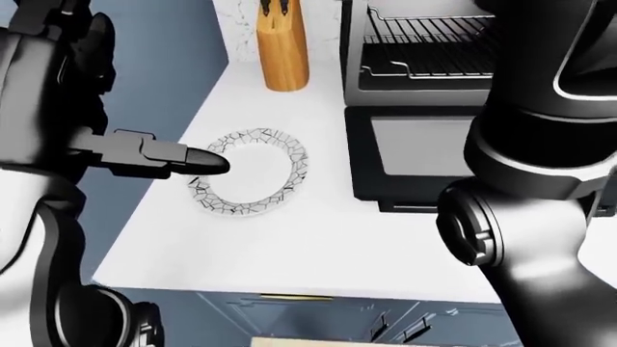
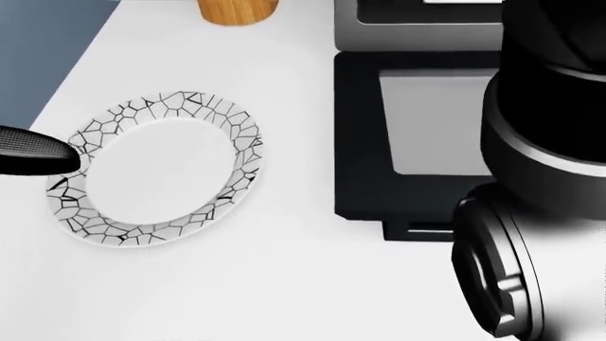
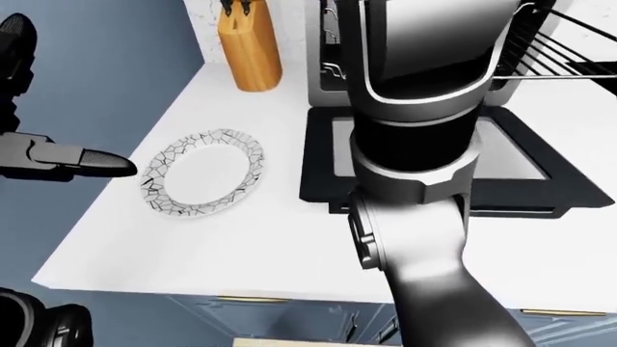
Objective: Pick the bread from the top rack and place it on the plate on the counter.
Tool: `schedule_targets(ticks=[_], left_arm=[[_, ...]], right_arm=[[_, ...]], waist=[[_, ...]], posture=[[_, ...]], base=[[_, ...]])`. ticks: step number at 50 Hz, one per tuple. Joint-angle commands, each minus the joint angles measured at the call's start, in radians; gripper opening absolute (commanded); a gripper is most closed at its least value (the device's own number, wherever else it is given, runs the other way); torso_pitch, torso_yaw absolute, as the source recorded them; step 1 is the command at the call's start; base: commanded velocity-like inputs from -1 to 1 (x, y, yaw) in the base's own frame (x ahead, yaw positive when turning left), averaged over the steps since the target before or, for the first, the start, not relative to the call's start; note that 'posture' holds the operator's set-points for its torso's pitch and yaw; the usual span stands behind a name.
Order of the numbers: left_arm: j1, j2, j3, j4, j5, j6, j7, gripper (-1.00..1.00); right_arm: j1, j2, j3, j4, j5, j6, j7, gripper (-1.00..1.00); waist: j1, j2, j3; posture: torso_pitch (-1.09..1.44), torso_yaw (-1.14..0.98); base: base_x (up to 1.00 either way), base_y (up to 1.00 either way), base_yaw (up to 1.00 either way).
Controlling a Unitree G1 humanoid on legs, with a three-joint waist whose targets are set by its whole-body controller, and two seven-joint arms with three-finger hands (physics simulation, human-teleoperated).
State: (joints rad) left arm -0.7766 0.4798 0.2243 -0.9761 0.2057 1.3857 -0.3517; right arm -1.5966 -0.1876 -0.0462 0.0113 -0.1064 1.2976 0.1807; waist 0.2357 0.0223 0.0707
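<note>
Right up close to the camera, the robot's big black right arm (image 3: 424,166) reaches up toward the open toaster oven (image 1: 424,50), and it hides a lot. I cannot see the bread in any picture. It may sit on the top rack (image 1: 434,32) behind that arm, but I cannot tell. I think bread will be light and soft, so it can squash if the fingers press hard. It is best to hold it by its two long sides, gently, near the middle, so it does not tip or tear. Crumbs make it a bit slippery too. The right hand is out of sight past the top of the views, so I cannot tell if it is open or holding anything. The left hand (image 1: 159,155) pokes in from the left, just beside the plate (image 2: 236,121); one dark finger sticks out straight and it holds nothing. The plate has a cracked black pattern round its rim and its middle is bare. It lies on the white surface (image 1: 289,238), to the left of the oven's dropped-down door (image 3: 424,163). A wooden knife block (image 1: 283,47) stands higher up, well apart from the plate.
</note>
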Motion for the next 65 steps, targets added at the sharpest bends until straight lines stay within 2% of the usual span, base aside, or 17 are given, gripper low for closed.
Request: schedule_targets(ticks=[1,16,26,37,50,56,65], left_arm=[[-0.024,0.008,0.012,-0.009,0.007,-0.025,0.011,1.0],[-0.03,0.019,0.015,0.0,-0.005,-0.031,0.015,1.0],[-0.032,0.026,0.019,0.0,-0.015,-0.033,0.015,1.0],[-0.018,0.015,0.01,0.007,-0.012,-0.071,0.026,1.0],[0.001,0.022,0.013,0.001,-0.009,-0.084,0.019,1.0],[0.001,0.019,0.004,0.007,-0.002,-0.097,0.017,1.0],[-0.015,0.02,0.002,0.017,0.008,-0.095,0.007,1.0]], right_arm=[[-0.033,-0.005,-0.009,-0.002,0.007,-0.052,-0.014,-1.0],[-0.058,-0.011,-0.012,0.183,0.056,-0.2,-0.038,-1.0],[-0.084,-0.027,-0.027,0.405,0.074,-0.365,-0.063,-1.0],[-0.075,-0.022,-0.02,0.463,0.077,-0.402,-0.074,-1.0],[-0.042,-0.016,-0.026,0.54,0.079,-0.464,-0.098,-1.0],[-0.005,-0.033,-0.021,0.513,0.064,-0.423,-0.117,-1.0],[0.033,-0.029,-0.037,0.6,0.082,-0.517,-0.133,-1.0]], waist=[[0.008,0.005,-0.027],[0.124,0.018,-0.044],[0.186,0.022,-0.053],[0.25,0.02,-0.06],[0.294,0.017,-0.068],[0.31,0.012,-0.07],[0.319,0.011,-0.075]], posture=[[0.0,0.29],[0.0,0.36],[0.0,0.41],[0.0,0.46],[0.0,0.47],[0.0,0.47],[0.0,0.47]], base=[[0.0,0.0,0.0],[0.0,0.0,0.0],[0.0,0.0,0.0],[0.0,0.0,0.0],[0.0,0.0,0.0],[0.0,0.0,0.0],[0.0,0.0,0.0]])
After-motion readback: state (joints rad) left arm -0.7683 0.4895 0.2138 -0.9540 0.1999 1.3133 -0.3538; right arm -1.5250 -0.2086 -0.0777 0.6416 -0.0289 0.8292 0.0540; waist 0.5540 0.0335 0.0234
